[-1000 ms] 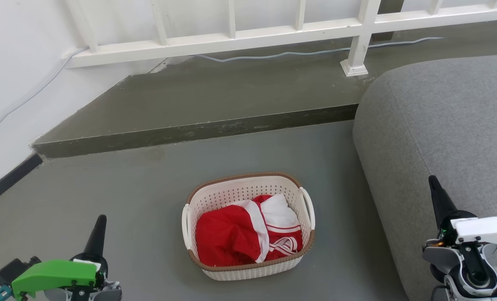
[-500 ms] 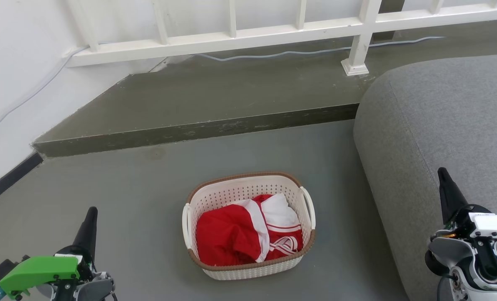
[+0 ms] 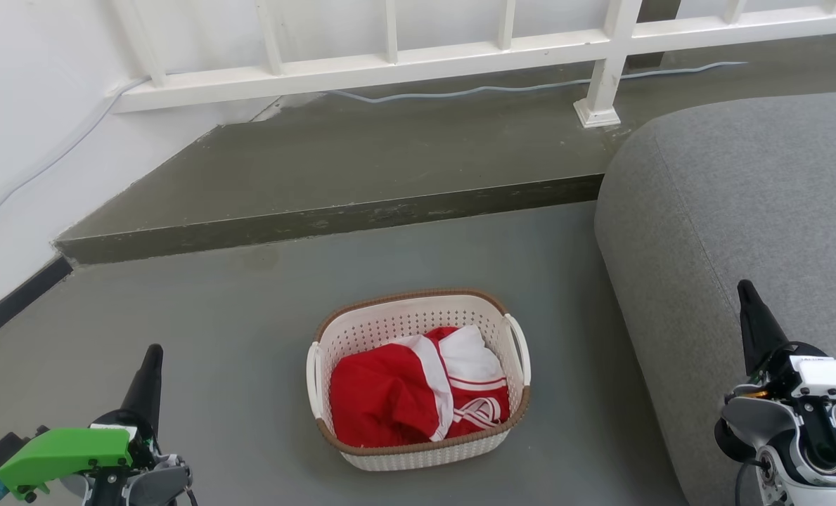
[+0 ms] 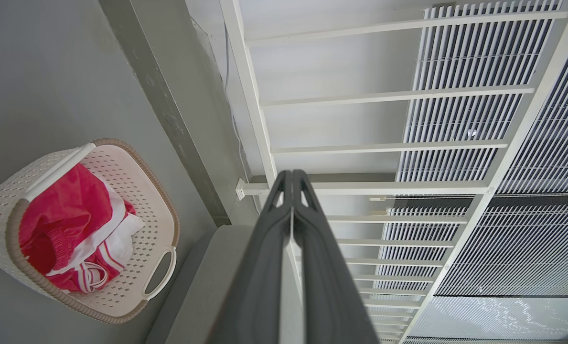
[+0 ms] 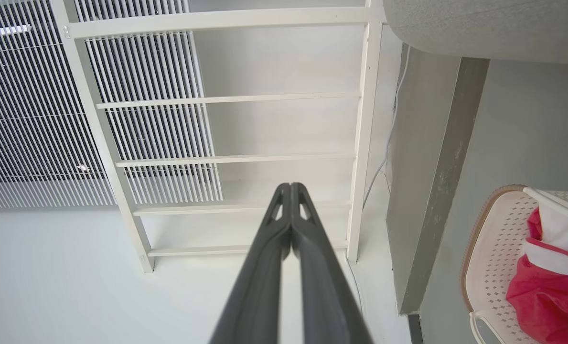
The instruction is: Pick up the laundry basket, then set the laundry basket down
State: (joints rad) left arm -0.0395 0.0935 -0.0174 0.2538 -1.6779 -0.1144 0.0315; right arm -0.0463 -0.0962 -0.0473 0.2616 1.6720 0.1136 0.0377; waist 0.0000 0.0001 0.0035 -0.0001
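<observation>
Laundry basket [image 3: 425, 458] sits on floor [image 3: 249, 337], well apart between left pincer [image 3: 152, 358] and right pincer [image 3: 748, 299], each pressed together.

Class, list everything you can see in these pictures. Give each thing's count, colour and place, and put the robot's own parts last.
laundry basket: one, cream-white with a brown rim, on the floor in the middle
clothing: one bundle, red and white, inside the laundry basket
sofa: one, grey, right of the laundry basket
floor: grey, under the laundry basket
step: one, dark grey-green, beyond the laundry basket
railing: one, white, along the back of the step
cable: one, pale grey, on the step near the foot of the railing
left pincer: one, dark, shut, lower left, apart from the laundry basket
right pincer: one, dark, shut, lower right, in front of the sofa
</observation>
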